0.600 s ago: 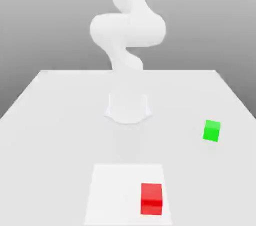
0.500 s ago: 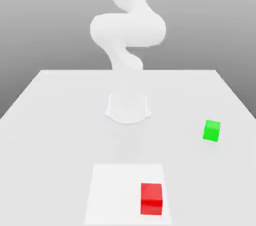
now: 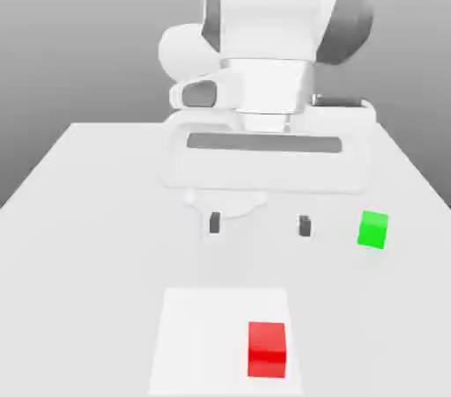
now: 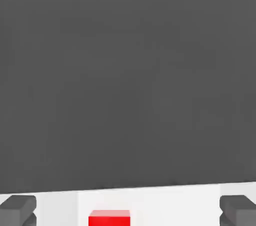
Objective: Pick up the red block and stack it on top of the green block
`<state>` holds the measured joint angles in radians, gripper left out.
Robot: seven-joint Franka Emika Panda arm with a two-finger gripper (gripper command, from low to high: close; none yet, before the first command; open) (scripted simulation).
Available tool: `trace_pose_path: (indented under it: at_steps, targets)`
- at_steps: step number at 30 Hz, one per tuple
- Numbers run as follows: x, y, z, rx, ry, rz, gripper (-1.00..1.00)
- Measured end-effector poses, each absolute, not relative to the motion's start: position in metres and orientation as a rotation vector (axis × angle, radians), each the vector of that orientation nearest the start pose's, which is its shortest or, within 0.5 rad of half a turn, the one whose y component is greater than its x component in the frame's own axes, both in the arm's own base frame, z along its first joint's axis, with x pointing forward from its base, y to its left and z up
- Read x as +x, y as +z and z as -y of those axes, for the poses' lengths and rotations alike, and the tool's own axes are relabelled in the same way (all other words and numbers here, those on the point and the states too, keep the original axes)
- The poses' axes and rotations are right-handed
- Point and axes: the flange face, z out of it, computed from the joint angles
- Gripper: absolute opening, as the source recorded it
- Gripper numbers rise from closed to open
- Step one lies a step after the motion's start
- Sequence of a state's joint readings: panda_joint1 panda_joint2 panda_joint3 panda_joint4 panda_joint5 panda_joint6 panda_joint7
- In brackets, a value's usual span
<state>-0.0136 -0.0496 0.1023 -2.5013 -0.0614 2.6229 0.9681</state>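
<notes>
Nearest the exterior camera, the red block (image 3: 267, 349) sits flat on a slightly paler square patch (image 3: 203, 334) of the surface (image 3: 88, 210), toward that patch's right-hand side as the exterior view shows it. Nothing touches it. In the hand view the same red block (image 4: 109, 217) appears between the two dark fingertips (image 4: 18, 209), so it lies roughly along the line the hand is facing, though well apart from the jaws.

Farther back, the gripper (image 3: 258, 225) hangs above the middle of the surface with its jaws spread wide and empty. The two dark fingertips (image 3: 214, 224) point downward, clear of the surface and of both blocks.

Off to the exterior view's right, about level with the fingertips, the green block (image 3: 373, 231) rests alone on the surface, well apart from the red block and untouched.

Behind it all the white arm (image 3: 264, 17) rises from its base at the far side.

By my judgement the task is at its opening step: the approach to the red block, with no grasp made and no stacking begun. The next move calls for bringing the hand toward the near edge until the wide jaws straddle the red block, lining them up square to its sides, then lowering so the fingertips come down on either side before closing.
</notes>
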Motion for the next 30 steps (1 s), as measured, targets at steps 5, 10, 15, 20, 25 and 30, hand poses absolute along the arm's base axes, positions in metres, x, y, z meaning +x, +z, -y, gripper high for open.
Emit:
trace_pose_path:
  at_steps: [5, 10, 15, 20, 25, 30]
  targets:
    - [0.456, 0.225, -0.054, -2.865, -0.041, -1.269, 0.00]
    - [0.451, 0.159, -0.055, -2.870, -0.001, -1.276, 0.00]
    - [0.450, 0.150, -0.056, -2.870, -0.002, -1.276, -1.00]
    - [0.451, 0.167, -0.056, -2.870, -0.001, -1.276, -1.00]
    - [0.440, 0.212, -0.079, -2.887, 0.002, -1.234, -1.00]
    - [0.392, 0.225, -0.162, -2.955, 0.007, -1.050, -1.00]
